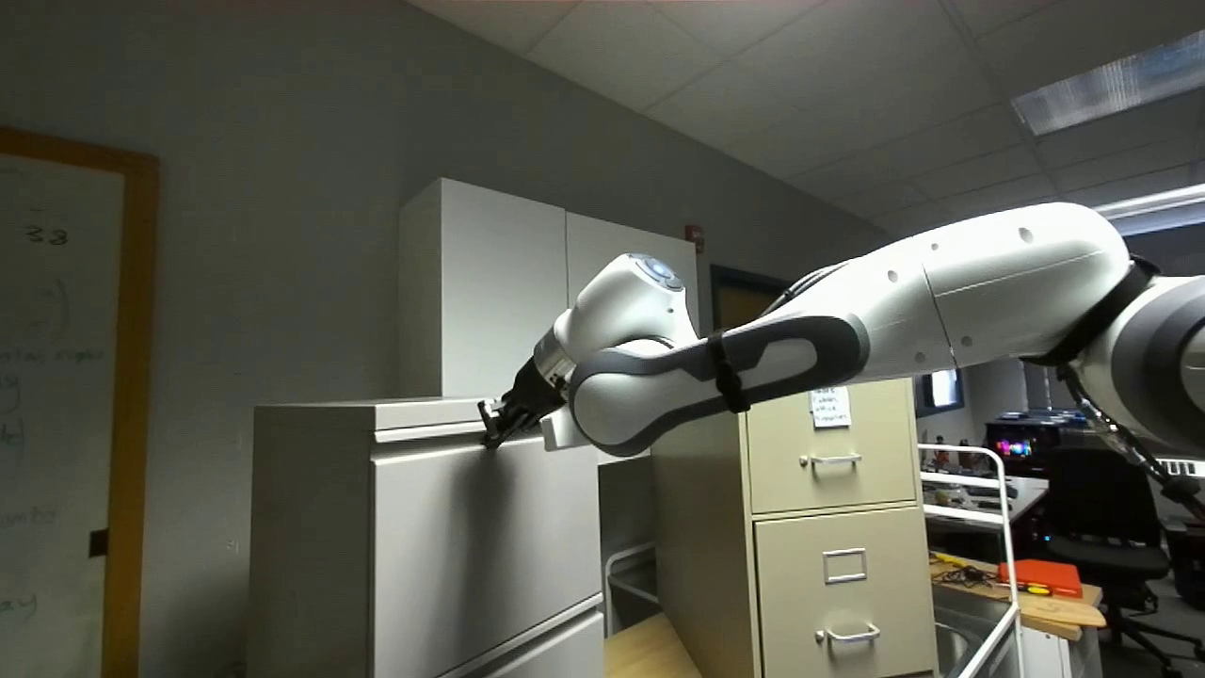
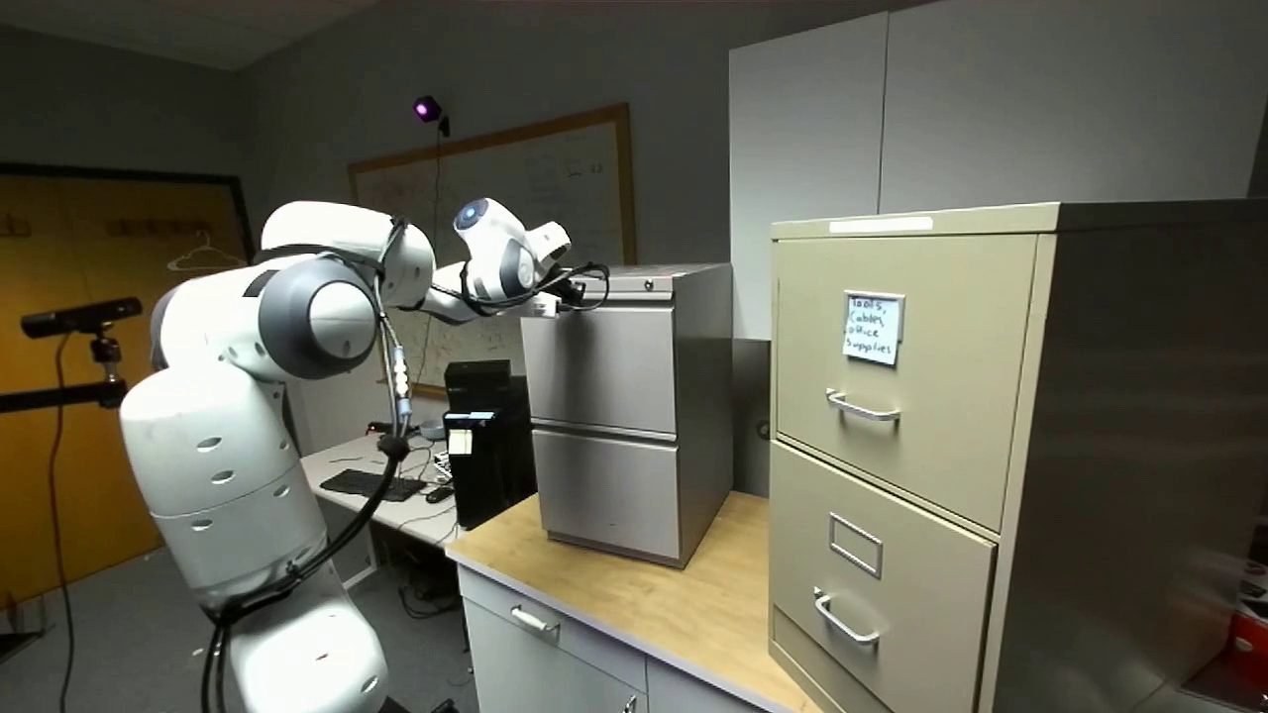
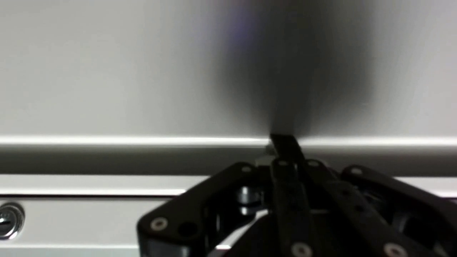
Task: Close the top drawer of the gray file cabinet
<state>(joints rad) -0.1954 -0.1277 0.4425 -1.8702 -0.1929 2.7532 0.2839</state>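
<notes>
The gray file cabinet (image 1: pixel 315 527) stands at the left in an exterior view and on the wooden counter in an exterior view (image 2: pixel 705 396). Its top drawer (image 1: pixel 555 527) is a broad flat front that looks about flush with the cabinet body; it also shows above the lower drawer in an exterior view (image 2: pixel 619 371). My gripper (image 1: pixel 491 428) is at the drawer's top edge, tilted down. In the wrist view the gripper (image 3: pixel 284 139) has its fingertips together at the drawer's bright upper edge, over the dark groove. No object shows between the fingers. Exact contact is hard to tell.
A lock (image 3: pixel 10 220) sits on the cabinet's top strip. The beige file cabinet (image 2: pixel 897 327) stands beside the gray one, with protruding handles. A white cupboard (image 1: pixel 504 292) stands behind. The wooden counter (image 2: pixel 614 584) lies below.
</notes>
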